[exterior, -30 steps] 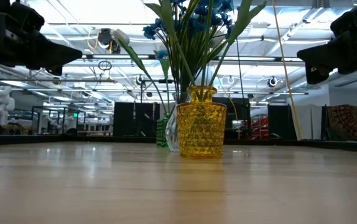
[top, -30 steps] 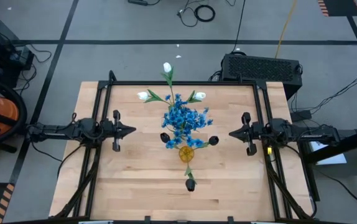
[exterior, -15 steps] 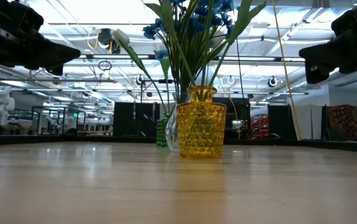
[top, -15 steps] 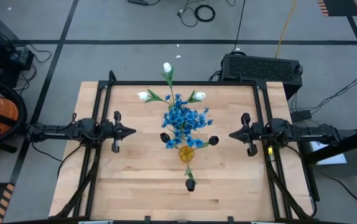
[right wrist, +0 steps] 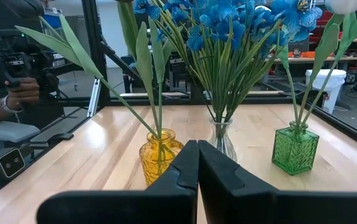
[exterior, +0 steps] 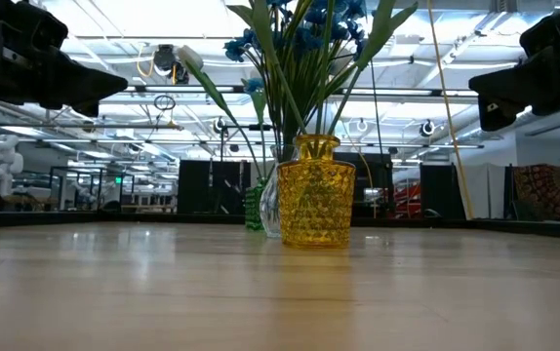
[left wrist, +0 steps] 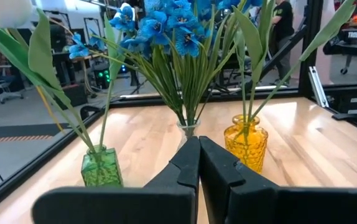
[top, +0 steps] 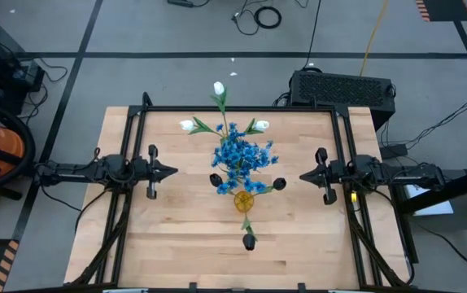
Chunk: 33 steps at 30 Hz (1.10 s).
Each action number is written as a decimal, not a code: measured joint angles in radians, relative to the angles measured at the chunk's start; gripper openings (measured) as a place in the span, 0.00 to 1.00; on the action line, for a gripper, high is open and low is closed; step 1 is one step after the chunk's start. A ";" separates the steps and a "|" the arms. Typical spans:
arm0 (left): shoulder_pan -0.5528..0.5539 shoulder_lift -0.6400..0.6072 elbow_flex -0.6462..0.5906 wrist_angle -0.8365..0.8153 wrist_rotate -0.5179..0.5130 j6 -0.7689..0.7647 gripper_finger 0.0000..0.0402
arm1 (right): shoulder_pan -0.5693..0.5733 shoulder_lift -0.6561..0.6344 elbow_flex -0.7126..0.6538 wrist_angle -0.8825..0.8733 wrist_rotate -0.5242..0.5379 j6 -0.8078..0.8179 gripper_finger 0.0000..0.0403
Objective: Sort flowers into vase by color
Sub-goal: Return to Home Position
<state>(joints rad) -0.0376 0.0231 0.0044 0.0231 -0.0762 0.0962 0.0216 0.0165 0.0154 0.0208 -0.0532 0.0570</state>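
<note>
The left jaws are pressing shut on nothing, their fingers (left wrist: pixel 188 165) meeting edge to edge, and they are hovering above the left side of the desk (top: pixel 176 236), pointing toward its middle. The right jaws are also closing on nothing, fingers (right wrist: pixel 186 167) pressed together, and are hanging above the right side, facing the left ones across the desk. Both are staying well apart from the vases.

Between them three vases are standing upright in a row running front to back. The yellow vase (exterior: pixel 316 190) is sitting nearest the front edge, and thin green stems with black buds (top: pixel 278 184) are spreading out of it; one bud (top: pixel 249 241) is leaning toward the front. The clear vase (left wrist: pixel 188 129) is standing just behind it, carrying the bushy blue flowers (top: pixel 242 155). The green vase (right wrist: pixel 295 148) is standing farthest back, and the white tulips (top: pixel 219 88) are fanning out of it toward the far edge.

Beyond the desk, in the right wrist view, a person's hand (right wrist: pixel 22 90) is showing.
</note>
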 joint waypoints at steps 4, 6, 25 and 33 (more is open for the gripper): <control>0.000 0.000 0.000 0.000 -0.003 -0.010 0.03 | 0.000 0.000 0.000 0.000 0.000 0.018 0.00; 0.000 0.000 0.000 0.000 -0.004 -0.011 0.03 | 0.000 0.000 0.000 0.000 0.000 0.028 0.00; 0.000 0.002 0.000 0.001 -0.013 -0.036 0.03 | 0.000 0.000 0.000 0.003 0.000 0.035 0.00; 0.000 0.002 0.000 0.008 -0.018 -0.037 0.03 | 0.000 0.000 0.000 0.004 0.000 0.036 0.00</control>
<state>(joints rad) -0.0376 0.0254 0.0040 0.0307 -0.0944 0.0597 0.0216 0.0166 0.0154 0.0246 -0.0532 0.0929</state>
